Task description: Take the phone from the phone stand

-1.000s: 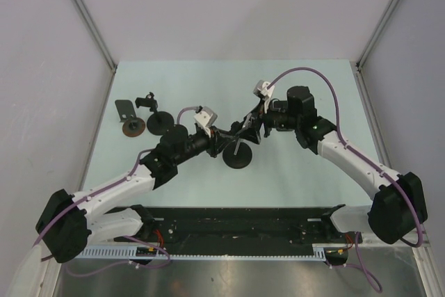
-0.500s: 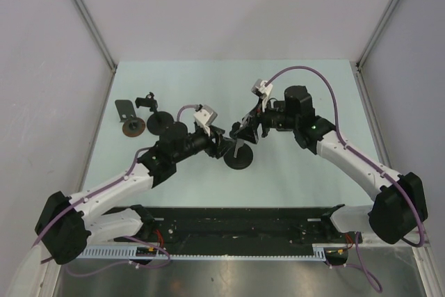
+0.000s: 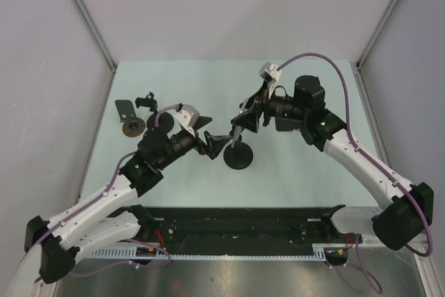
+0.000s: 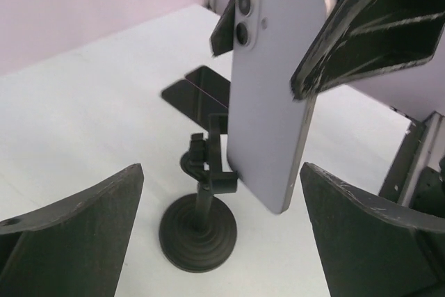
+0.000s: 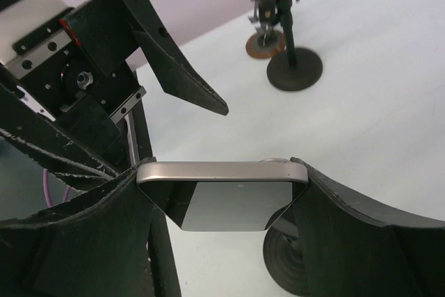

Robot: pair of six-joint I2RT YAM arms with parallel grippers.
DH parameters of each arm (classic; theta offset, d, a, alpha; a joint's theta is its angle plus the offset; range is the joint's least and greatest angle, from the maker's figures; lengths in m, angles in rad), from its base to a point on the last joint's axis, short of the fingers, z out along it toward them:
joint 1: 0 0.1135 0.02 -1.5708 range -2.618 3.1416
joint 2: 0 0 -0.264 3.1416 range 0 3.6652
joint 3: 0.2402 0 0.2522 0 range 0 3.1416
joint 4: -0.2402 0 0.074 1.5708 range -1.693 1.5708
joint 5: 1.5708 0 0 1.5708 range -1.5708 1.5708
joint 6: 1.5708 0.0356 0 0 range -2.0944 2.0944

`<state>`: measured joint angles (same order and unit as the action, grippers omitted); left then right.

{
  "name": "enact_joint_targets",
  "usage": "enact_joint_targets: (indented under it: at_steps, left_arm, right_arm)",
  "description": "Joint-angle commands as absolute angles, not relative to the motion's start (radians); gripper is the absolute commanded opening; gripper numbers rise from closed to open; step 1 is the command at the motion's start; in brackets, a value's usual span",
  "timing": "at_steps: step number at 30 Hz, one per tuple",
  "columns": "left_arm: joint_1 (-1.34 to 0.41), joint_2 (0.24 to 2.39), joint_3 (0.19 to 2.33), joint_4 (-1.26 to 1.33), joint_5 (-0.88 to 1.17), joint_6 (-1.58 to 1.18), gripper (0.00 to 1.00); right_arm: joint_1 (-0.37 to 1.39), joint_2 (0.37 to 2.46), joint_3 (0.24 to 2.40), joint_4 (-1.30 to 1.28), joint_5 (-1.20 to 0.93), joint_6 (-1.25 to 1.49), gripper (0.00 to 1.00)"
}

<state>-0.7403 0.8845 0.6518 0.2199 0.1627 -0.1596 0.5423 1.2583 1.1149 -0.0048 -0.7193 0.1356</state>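
1. Right hand (image 5: 221, 196) is clamped on the phone (image 4: 271, 102), one finger pressed to each long edge near its top end.
2. Held that way, the phone stands nearly upright, its pale back with two camera lenses facing the left arm.
3. Its lower half hangs just beside the clip at the top of the phone stand (image 4: 201, 213); I cannot tell whether the two touch.
4. That stand, a short black post on a round base, sits on the table (image 3: 306, 172) below the right hand.
5. Left hand (image 3: 214, 144) is spread wide and grips nothing; it hovers close to the stand, pointing at it, with the post and phone showing between its two fingers in the wrist view.
6. Off to the far left of the table stand a second black stand (image 3: 158, 119) and a small brown disc (image 3: 132, 128), well apart from both hands.
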Motion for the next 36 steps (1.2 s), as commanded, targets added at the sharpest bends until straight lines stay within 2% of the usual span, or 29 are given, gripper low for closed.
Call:
enact_joint_targets:
  at_steps: [1,6,12,17,22,28,36]
  left_arm:
    - [-0.742,0.799,0.695,0.2,0.054,-0.089,1.0]
    - [-0.742,0.713,0.687,0.169,-0.075,-0.028,1.0]
    - [-0.741,0.631,0.654,0.137,-0.244,0.054,1.0]
    - [-0.739,0.614,0.632,0.123,-0.299,0.08,1.0]
    - [-0.736,0.62,0.62,0.121,-0.31,0.089,1.0]
    - [-0.703,0.606,0.634,0.106,-0.262,0.071,1.0]
    - [-0.643,0.597,0.632,0.101,-0.213,0.043,1.0]
  right_arm:
    - [0.515,1.192,1.244,0.014,-0.741,0.169,0.0]
    - [0.422,1.161,1.321,-0.159,-0.697,0.112,0.0]
    - [0.292,1.209,1.434,-0.448,-0.488,0.057,0.0]
    - [0.196,1.34,1.569,-0.714,-0.169,0.005,0.0]
    - [0.14,1.504,1.605,-0.798,0.05,-0.07,0.0]
    - [0.025,1.71,1.65,-0.847,0.037,-0.136,0.0]
    - [-0.057,1.913,1.686,-0.788,0.065,-0.166,0.0]
